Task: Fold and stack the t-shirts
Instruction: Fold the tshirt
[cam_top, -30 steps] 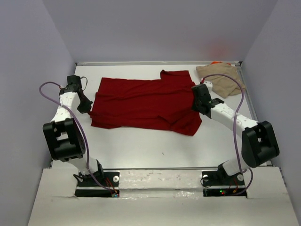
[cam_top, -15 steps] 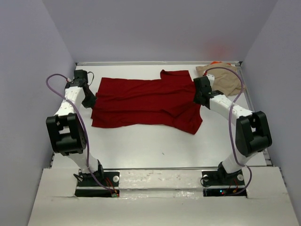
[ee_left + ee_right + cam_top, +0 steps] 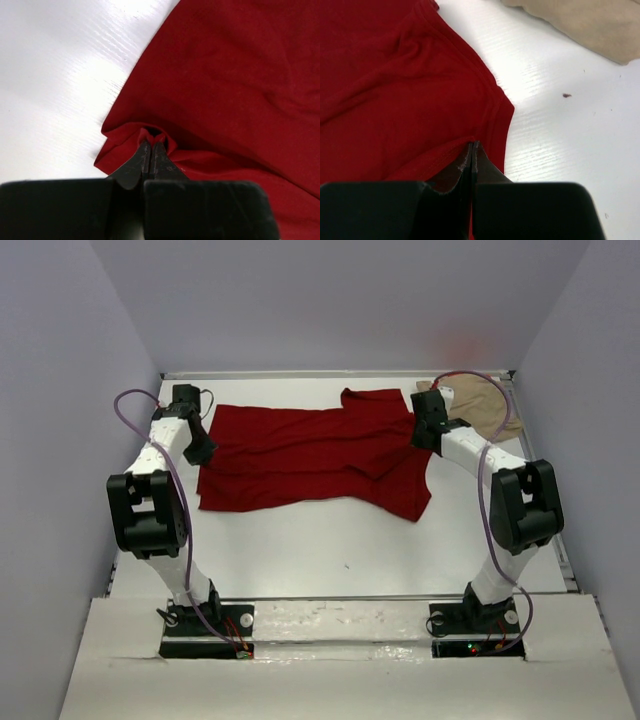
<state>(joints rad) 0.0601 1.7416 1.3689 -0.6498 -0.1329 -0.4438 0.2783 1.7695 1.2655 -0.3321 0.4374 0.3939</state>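
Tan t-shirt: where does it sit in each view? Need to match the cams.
Top external: the tan t-shirt lies at the upper right of the picture, at the far edge.
Left wrist: not in it.
Right wrist: tan t-shirt in the top right corner, white surface between it and the red cloth.
Shared landmark: the dark red t-shirt, seen in all three.

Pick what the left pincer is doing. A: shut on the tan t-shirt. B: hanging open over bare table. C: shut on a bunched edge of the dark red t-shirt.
C: the left wrist view shows the left pincer closed on a puckered fold of the dark red t-shirt.
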